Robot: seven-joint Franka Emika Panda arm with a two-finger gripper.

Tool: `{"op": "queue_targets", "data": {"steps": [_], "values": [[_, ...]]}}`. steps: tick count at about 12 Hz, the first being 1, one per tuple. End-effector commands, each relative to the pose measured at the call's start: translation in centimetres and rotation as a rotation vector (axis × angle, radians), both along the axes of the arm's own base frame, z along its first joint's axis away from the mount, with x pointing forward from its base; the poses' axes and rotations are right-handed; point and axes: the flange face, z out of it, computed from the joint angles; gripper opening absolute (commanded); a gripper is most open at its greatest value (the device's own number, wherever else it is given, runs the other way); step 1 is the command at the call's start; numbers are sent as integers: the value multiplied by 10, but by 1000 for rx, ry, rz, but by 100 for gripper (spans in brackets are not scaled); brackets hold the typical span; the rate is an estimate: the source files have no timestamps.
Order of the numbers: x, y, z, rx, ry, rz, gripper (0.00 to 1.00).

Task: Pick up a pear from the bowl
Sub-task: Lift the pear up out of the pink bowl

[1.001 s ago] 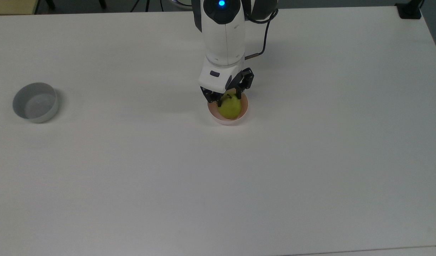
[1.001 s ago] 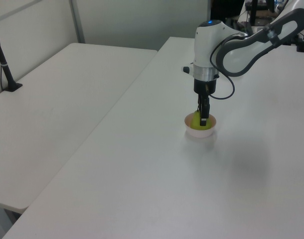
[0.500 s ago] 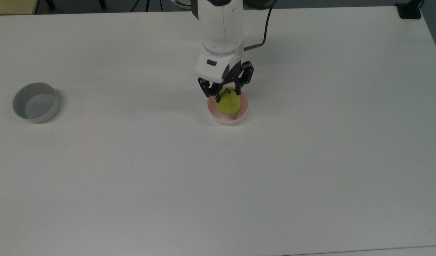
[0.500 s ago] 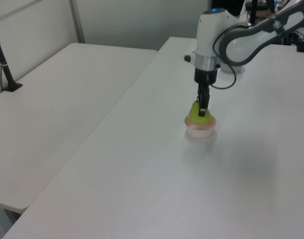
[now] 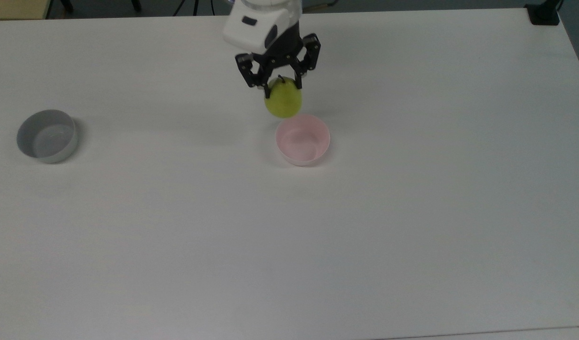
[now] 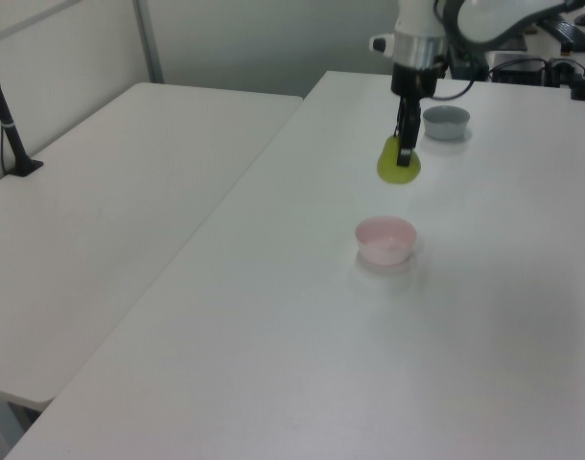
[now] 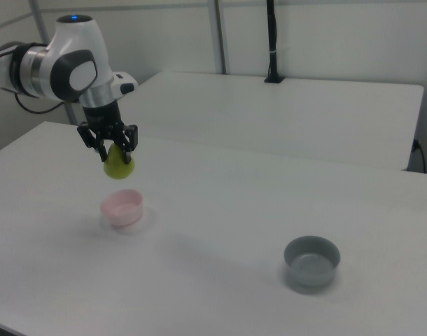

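While the big white table lies flat and smooth across the whole top view, 1 more table like it stands behind in the upper half of the right view. 1 shiny white robot arm reaches in from the upper left of the right view. Its black gripper has 2 fingers squeezed on the top of the pear, up in the air, near the top middle of the top view. 2 small round bowls sit on the table. 1 is the smooth pink bowl, with nothing in it, just below the pear. 1 is a grey bowl, far off at the top view's left. The 1 pear is round, yellow-green, with a short dark stem. I can read no writing.
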Motion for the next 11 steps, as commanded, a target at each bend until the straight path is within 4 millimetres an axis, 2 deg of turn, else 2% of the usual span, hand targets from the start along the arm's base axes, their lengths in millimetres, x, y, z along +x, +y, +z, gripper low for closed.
{"op": "queue_targets", "data": {"steps": [1, 2, 6, 7, 9, 11], "values": [[-7, -32, 44, -6, 18, -65, 0], [-10, -43, 58, -6, 14, -83, 0], [-17, -77, 85, -11, 45, -135, 0], [-21, -92, 97, -13, 37, -146, 0], [-22, -111, 103, -17, 26, -134, 0], [-23, -139, 104, -25, 14, -63, 0]]}}
